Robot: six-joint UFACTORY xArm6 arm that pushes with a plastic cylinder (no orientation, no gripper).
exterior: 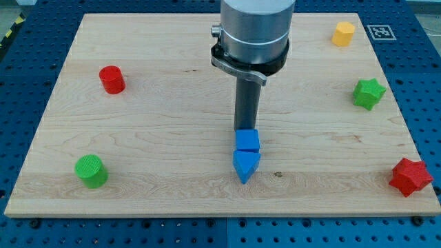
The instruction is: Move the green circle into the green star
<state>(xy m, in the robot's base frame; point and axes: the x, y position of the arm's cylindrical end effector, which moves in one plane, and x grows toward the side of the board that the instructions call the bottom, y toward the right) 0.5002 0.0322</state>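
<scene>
The green circle point(91, 171) is a short green cylinder near the board's bottom left corner. The green star point(368, 93) sits near the view's right edge, above mid height. My rod comes down from the arm at the top middle. My tip point(246, 130) is hidden just behind a blue cube point(247, 140) near the board's middle. The tip is far to the right of the green circle and far to the left of the green star.
A blue pointed block point(246, 165) touches the blue cube from below. A red cylinder point(111, 79) stands at the upper left, a yellow block point(343, 33) at the upper right, a red star point(411, 177) at the lower right. The wooden board point(172, 110) lies on a blue perforated table.
</scene>
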